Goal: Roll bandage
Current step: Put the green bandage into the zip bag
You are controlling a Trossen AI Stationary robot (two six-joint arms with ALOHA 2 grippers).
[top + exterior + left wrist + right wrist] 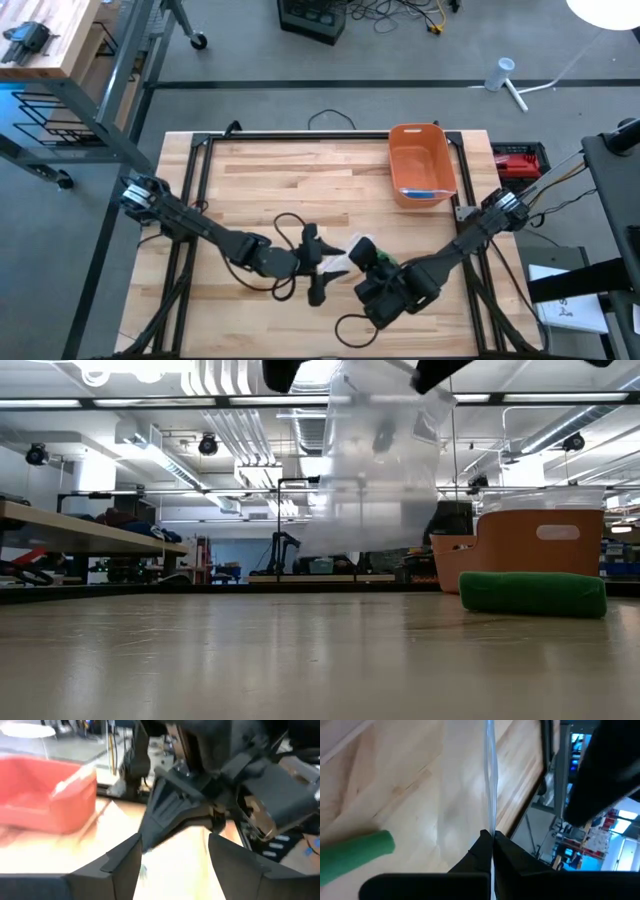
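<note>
- Two grippers in stock, both mine, both high over the near middle of the wooden table (300, 180).
- Right gripper (491, 839): fingers pressed together on the edge of a clear plastic bag (372, 470). The wrist view shows the thin film running straight out from between the tips. In the low view the bag hangs off the table, lifted clear of the wood.
- Left gripper (316, 268): fingers spread apart, with open air between them in the wrist view. It holds nothing I can see. It sits just left of the bag, facing my right gripper.
- Green bandage roll (533, 594): lying on its side on the table, near my right gripper and apart from the bag. Neither gripper touches it. In the right wrist view (355, 852) it lies beside the hanging film.
- Orange bin (421, 162): far right of the table, well apart from both grippers, behind the roll in the low view.
</note>
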